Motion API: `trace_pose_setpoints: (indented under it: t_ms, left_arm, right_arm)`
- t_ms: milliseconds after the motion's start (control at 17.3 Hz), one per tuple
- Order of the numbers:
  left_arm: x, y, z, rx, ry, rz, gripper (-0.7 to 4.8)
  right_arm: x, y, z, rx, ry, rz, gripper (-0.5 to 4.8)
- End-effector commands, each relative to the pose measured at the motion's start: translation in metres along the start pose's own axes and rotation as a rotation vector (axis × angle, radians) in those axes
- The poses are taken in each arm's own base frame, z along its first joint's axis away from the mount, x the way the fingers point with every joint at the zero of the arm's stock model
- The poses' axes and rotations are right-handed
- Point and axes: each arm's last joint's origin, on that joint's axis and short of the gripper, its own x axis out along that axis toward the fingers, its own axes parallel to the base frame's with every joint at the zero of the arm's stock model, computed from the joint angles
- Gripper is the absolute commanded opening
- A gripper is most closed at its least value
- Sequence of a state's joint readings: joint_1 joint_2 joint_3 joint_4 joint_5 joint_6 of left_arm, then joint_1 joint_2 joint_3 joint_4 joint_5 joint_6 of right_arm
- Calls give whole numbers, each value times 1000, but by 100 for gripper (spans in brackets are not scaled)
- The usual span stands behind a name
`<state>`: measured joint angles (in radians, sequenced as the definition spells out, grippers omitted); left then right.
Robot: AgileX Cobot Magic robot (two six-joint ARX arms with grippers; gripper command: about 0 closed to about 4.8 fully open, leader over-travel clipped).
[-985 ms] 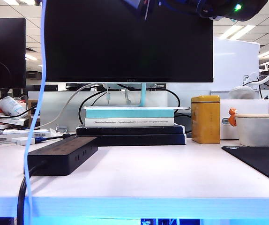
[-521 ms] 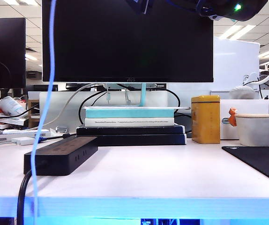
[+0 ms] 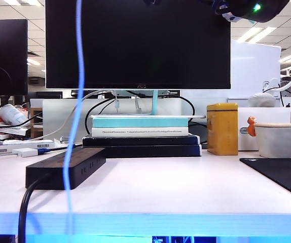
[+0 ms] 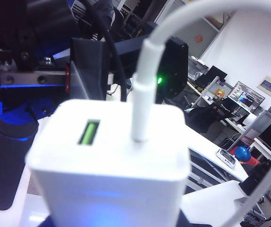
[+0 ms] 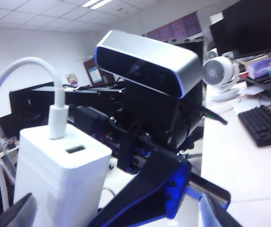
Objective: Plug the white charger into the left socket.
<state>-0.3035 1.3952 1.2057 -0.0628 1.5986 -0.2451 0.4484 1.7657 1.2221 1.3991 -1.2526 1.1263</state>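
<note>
Left gripper (image 4: pixel 112 222) grasps white rectangular plastic charger (image 4: pixel 109 165); right gripper (image 5: pixel 121 215) released beside. Risk: prongs miss long black power strip (image 3: pixel 67 167), hidden slot.

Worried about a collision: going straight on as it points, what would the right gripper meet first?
Likely the white charger held by the left gripper, just ahead between the open right gripper's fingers; depth is unclear.

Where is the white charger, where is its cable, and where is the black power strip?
white charger (image 4: pixel 109 156), left wrist view, on its top face.
cable (image 3: pixel 77 101), exterior view, on the hanging stretch before the monitor.
black power strip (image 3: pixel 67 167), exterior view, on its side wall.
</note>
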Motion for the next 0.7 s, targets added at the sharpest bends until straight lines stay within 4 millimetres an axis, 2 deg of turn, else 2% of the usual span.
trace_pose_setpoints:
  t_ms: [58,290,521,695]
  left_arm:
    - [0,-3,3,25,3,-10,48]
    - [0,-4,6,-3,6,-12,48]
    - [9,-5,7,-12,22,-39,48]
    - [11,-7,10,0,27,-44,48]
  right_arm:
    - [1,4,3,-3,16,18,479]
    - [2,5,6,-10,23,26,479]
    - [12,10,16,-49,22,58,479]
    - [18,12,15,-49,41,79,479]
